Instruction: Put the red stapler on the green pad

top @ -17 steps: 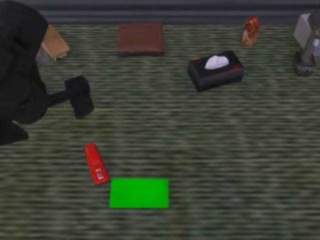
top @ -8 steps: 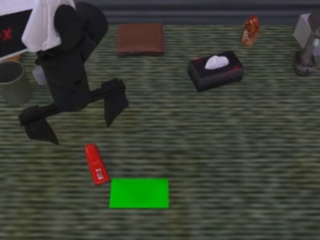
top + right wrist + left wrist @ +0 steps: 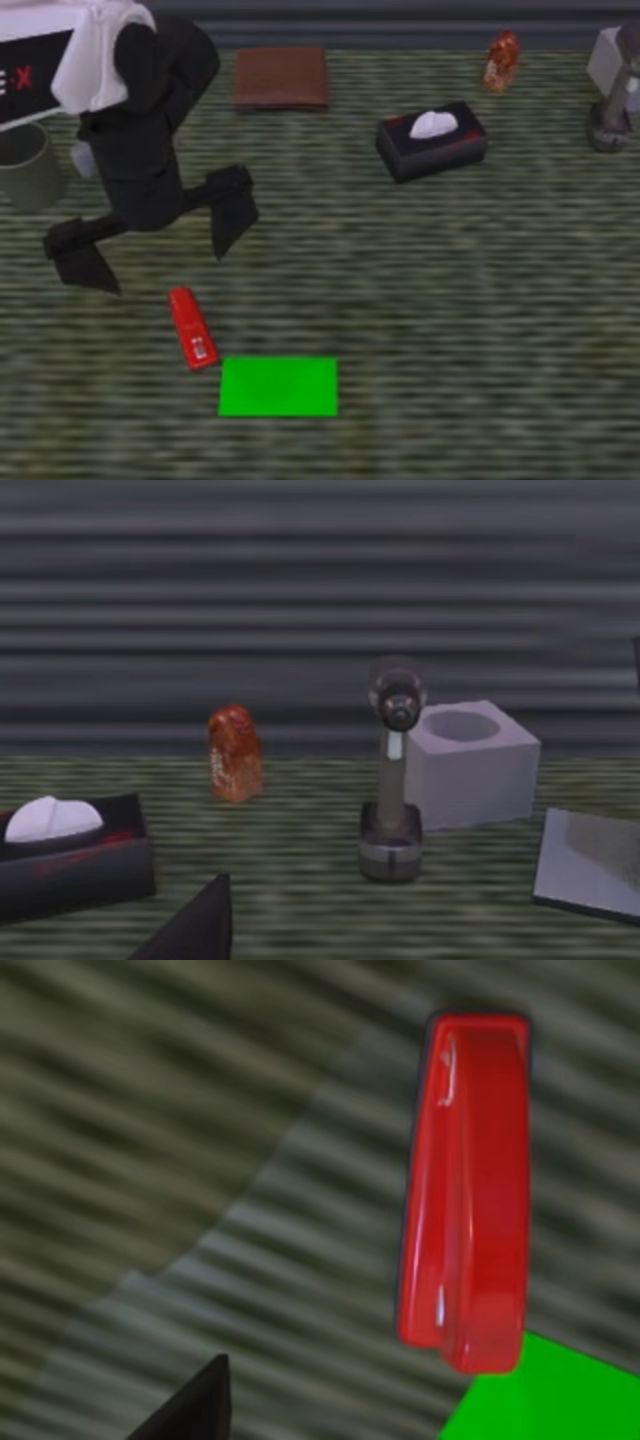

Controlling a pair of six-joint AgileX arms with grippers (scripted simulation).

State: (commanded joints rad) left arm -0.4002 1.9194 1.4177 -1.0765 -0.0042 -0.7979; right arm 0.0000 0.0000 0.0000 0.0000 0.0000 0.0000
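Currently the left gripper (image 3: 150, 245) hovers with jaws spread wide, the small glossy red stapler (image 3: 192, 328) lying on the worktop just below them, its labelled end touching the flat green pad (image 3: 278, 386); a skewed descent risks nudging it aside

One stapler (image 3: 192, 327), red. Two pads: one green (image 3: 278, 386), one brown (image 3: 281, 77). One tissue box (image 3: 432, 139). One orange-red figure (image 3: 502, 60). One dark cup (image 3: 28, 166). One grey block with a round hole (image 3: 470, 762). One upright drill-like thing (image 3: 392, 772). One tool (image 3: 155, 232) in top view.
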